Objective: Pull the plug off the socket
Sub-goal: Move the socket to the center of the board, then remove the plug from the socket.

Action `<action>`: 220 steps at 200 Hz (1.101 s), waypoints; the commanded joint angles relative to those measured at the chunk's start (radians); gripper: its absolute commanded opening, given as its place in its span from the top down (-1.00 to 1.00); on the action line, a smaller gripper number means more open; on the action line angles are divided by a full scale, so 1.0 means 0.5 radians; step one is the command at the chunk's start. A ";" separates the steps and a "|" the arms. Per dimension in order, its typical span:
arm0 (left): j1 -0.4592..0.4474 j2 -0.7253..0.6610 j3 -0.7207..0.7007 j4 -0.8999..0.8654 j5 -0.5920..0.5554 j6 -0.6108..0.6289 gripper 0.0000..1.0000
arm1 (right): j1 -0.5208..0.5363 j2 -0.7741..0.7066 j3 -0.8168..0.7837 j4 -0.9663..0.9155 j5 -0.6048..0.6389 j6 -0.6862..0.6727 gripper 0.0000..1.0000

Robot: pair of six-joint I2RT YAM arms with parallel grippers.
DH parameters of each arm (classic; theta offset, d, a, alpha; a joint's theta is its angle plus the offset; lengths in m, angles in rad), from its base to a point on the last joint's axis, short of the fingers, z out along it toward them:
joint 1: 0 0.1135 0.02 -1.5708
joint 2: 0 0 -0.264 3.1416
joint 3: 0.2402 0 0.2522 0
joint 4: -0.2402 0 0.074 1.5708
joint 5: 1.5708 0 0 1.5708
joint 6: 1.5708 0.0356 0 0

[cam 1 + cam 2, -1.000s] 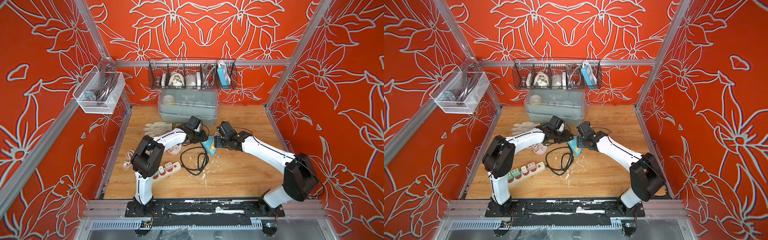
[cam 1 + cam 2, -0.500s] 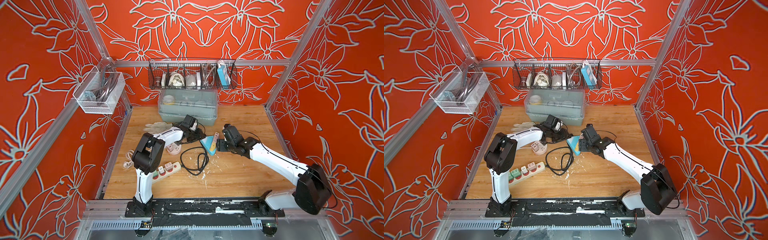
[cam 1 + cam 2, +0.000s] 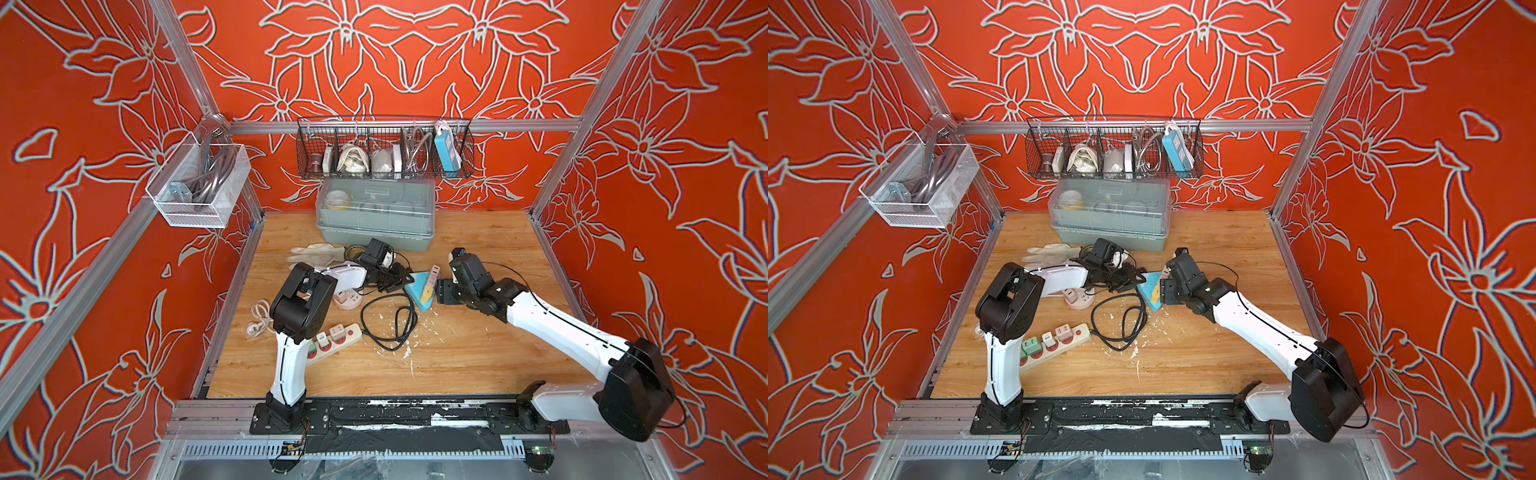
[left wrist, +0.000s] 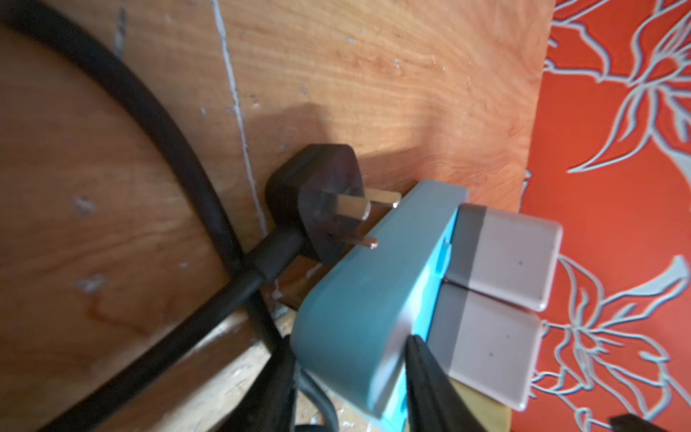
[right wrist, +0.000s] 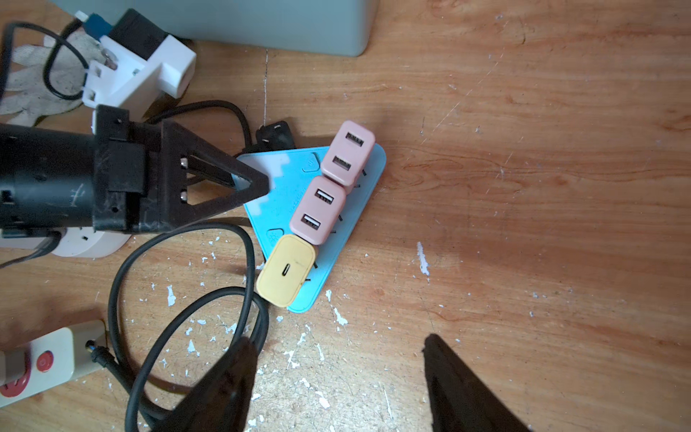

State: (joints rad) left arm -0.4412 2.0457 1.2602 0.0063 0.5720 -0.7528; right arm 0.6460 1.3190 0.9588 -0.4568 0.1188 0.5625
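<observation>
Matt black plastic plug [image 4: 314, 202] with shiny metal prongs [image 4: 353, 207], smooth blue plastic socket [image 4: 359, 310], scuffed wooden table [image 4: 411, 93].

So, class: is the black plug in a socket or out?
Out. The black plug lies on the wooden table beside the blue socket block, its metal prongs bare.

Black plug [image 4: 314, 209] is out, brass prongs bare!
It lies on the wooden table [image 4: 374, 74] just beside the blue power strip [image 4: 374, 291], its thick cable [image 4: 149, 112] looping away. Two pinkish-grey chargers [image 4: 504, 254] sit side by side in the strip. The left gripper [image 4: 349, 348] has its dark jaws either side of the strip's near corner, with a red flowered wall [image 4: 617, 112] behind.
</observation>
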 commanded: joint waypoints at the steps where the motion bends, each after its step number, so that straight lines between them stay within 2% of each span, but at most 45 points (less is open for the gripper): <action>1: -0.022 -0.065 -0.192 0.172 0.057 -0.197 0.20 | -0.009 -0.013 0.002 -0.142 0.092 0.019 -0.48; 35: -0.116 -0.219 -0.517 0.542 -0.020 -0.498 0.31 | -0.012 0.047 0.113 -0.401 0.164 0.202 -0.52; 67: -0.224 -0.314 -0.703 0.702 -0.164 -0.706 0.36 | -0.012 0.164 0.245 -0.538 0.033 0.203 -0.49; 73: -0.234 -0.323 -0.735 0.738 -0.184 -0.739 0.33 | -0.013 0.184 0.254 -0.534 0.009 0.200 -0.48; 83: -0.240 -0.343 -0.780 0.782 -0.213 -0.771 0.16 | -0.013 0.218 0.263 -0.520 -0.039 0.181 -0.46; 92: -0.235 -0.359 -0.803 0.794 -0.248 -0.768 0.04 | -0.012 0.249 0.274 -0.511 -0.070 0.179 -0.42; 121: -0.185 -0.324 -0.720 0.722 -0.239 -0.645 -0.14 | -0.020 0.364 0.392 -0.526 -0.034 0.171 -0.37; 149: -0.151 -0.239 -0.649 0.784 -0.145 -0.612 -0.07 | -0.080 0.544 0.621 -0.617 -0.042 0.113 -0.30; 181: -0.149 -0.132 -0.583 0.815 -0.037 -0.594 0.01 | -0.188 0.732 0.774 -0.628 -0.222 0.078 -0.19; 209: -0.150 -0.091 -0.593 0.887 0.008 -0.600 0.08 | -0.206 0.886 0.934 -0.724 -0.118 0.086 -0.13; 220: -0.150 -0.097 -0.595 0.876 -0.002 -0.587 0.10 | -0.225 0.926 0.969 -0.721 -0.150 0.098 -0.11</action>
State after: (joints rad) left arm -0.5152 1.9686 0.9619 0.4545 0.5449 -1.0706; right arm 0.5419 1.7454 1.3960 -0.7597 0.0460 0.6121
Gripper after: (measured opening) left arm 0.458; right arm 0.564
